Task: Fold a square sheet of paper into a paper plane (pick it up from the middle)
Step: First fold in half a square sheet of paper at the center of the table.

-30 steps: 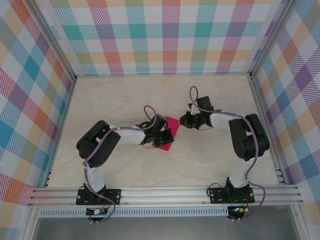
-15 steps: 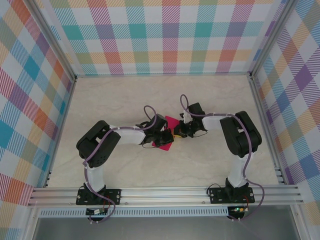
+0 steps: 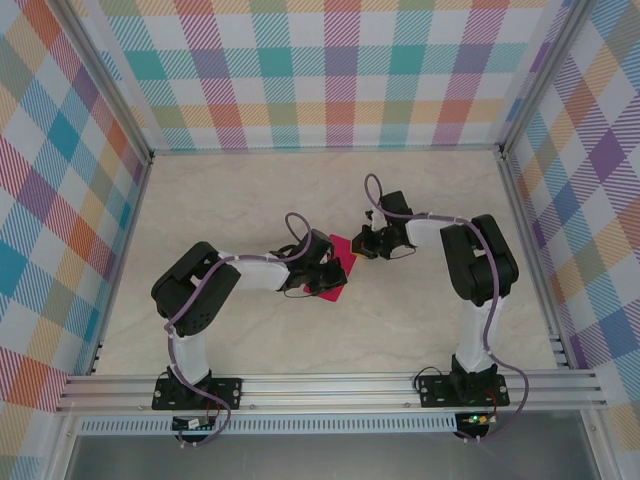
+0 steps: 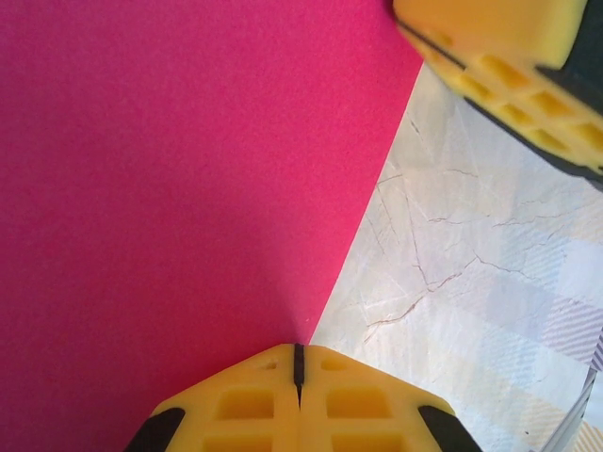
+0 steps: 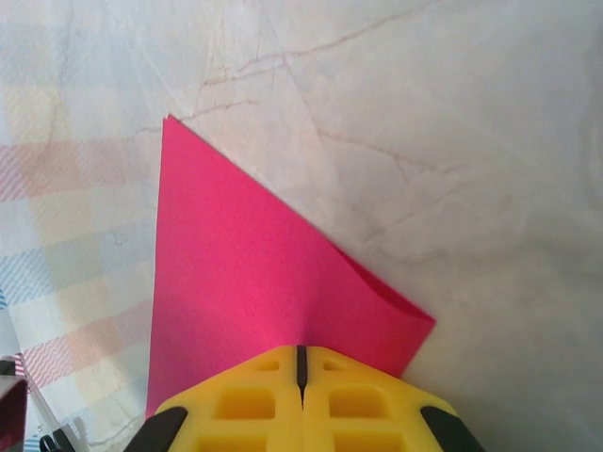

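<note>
1. The table [image 3: 250, 330] is enclosed by checked walls [image 3: 340, 70]; its smooth marbled top is judged slippery under paper.
2. The square sheet of paper [image 3: 332, 290] is found near the table's middle, partly hidden beneath the left wrist; a layer is seen doubled over at one corner; it is judged light, limp and easily creased or torn; a hold is best taken at a free edge.
3. The left gripper [image 4: 298, 353] is clenched, with its tips at the sheet's edge; whether paper is nipped cannot be told.
4. The right gripper [image 5: 301, 363] is likewise clenched over the doubled layer; the two are set close together, so each is judged to crowd the other.
</note>
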Controlling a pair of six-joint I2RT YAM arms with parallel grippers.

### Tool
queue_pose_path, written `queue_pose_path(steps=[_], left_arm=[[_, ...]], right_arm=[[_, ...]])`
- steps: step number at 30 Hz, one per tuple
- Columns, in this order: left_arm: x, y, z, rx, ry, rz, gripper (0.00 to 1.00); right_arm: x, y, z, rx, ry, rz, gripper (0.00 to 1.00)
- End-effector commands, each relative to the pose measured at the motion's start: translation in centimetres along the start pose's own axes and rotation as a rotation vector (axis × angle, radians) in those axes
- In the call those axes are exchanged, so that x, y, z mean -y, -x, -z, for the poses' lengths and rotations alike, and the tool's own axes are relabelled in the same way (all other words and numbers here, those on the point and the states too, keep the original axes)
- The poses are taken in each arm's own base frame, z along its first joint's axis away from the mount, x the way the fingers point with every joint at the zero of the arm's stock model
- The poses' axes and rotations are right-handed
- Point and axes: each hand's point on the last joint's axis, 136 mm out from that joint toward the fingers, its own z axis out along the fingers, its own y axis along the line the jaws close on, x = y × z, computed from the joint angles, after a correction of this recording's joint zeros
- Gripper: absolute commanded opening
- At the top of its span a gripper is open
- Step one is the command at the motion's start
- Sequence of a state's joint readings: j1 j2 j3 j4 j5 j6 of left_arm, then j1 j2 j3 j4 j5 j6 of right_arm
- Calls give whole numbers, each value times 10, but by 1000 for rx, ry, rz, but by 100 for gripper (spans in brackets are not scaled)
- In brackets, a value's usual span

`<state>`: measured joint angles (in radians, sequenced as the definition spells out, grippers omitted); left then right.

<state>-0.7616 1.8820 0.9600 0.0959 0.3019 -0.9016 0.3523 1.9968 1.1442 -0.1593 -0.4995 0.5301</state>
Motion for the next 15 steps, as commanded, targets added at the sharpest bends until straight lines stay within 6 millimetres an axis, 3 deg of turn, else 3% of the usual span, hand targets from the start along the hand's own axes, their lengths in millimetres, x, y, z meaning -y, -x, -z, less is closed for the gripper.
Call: queue_pose_path(steps=[1, 5, 10, 13, 15], left_arm=[[-83, -50, -1, -148, 268, 101, 0], [-82, -50, -2, -152, 264, 99, 0], [-80, -49, -3, -151, 260, 93, 0], [-79, -47, -4, -148, 254, 91, 0], [-77, -47, -4, -148, 250, 87, 0]], right_arm=[[26, 27, 3, 72, -77, -10, 3], [35, 46, 13, 120, -110, -30, 3], [22, 64, 30, 177, -130, -11, 3], [3, 58, 44, 196, -70, 10, 4], [-9, 43, 49, 181, -13, 14, 4]])
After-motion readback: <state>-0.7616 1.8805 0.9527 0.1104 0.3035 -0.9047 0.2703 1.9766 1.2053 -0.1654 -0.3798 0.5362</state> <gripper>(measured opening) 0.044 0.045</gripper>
